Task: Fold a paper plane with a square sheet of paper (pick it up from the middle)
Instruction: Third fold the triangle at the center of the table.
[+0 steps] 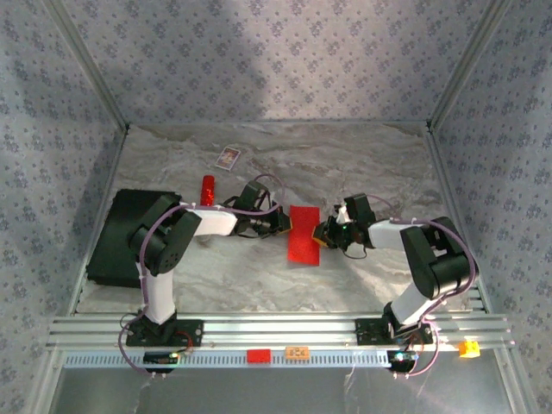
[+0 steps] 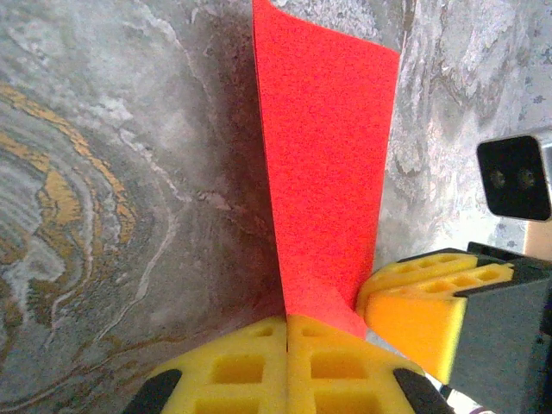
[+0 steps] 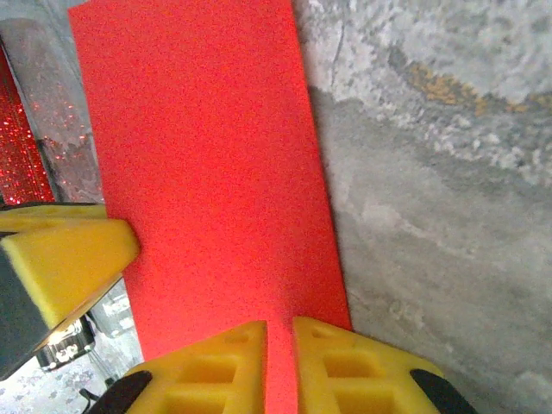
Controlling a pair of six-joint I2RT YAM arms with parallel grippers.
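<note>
Left claw (image 2: 286, 328) clenched on square sheet of paper (image 2: 326, 172) in wrist view, right claw (image 3: 278, 332) seemingly parted

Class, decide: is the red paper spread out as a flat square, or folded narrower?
Folded. From above, the red paper is a narrow rectangle rather than a square, and the left hand is shut on one edge of it.

The grey marbled table (image 1: 259, 285) bears a black mat (image 1: 116, 237), a red stick (image 1: 208, 188) and a small printed card (image 1: 228, 157).
</note>
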